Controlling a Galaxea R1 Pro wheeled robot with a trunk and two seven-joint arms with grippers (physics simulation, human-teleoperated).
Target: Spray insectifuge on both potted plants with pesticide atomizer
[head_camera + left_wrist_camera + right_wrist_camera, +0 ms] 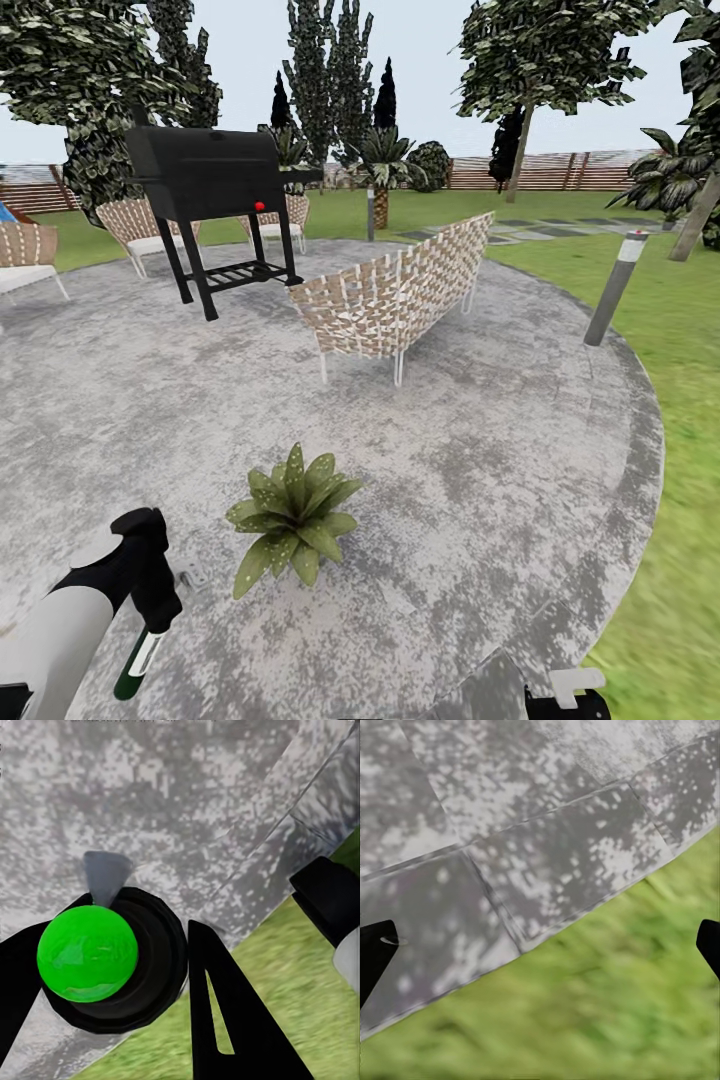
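One slim dark green pesticide atomizer with a white label [137, 655], lower left of the head view, hanging below the black left gripper [152, 610]; the jaws are clenched on it. In the left wrist view it is seen end on, a bright green round face [87, 953] in a black ring between two black fingers [225, 1012], a grey nozzle tip pointing at the paving.

One potted plant, a low rosette of pointed light-green speckled leaves [293, 517], stands on the round grey stone paving [480, 470], lower centre, just right of the atomizer and apart from it. Its pot is hidden by the leaves.

Right gripper [540, 945]: two black fingertips at the far side edges of the right wrist view, jaws released and wide apart over the paving edge and green lawn [607, 1012].

Other items, upper half of the head view:
- one black barbecue grill on legs with a red knob [215, 190], upper left;
- four woven wicker seats: a sofa [395, 295] at centre, between the plant and the grill, and three chairs [140, 225] further left;
- one grey post lamp [615, 288], right, tilted on the rim of the paving;
- brown slatted fence [560, 172], trees and palms along the back.
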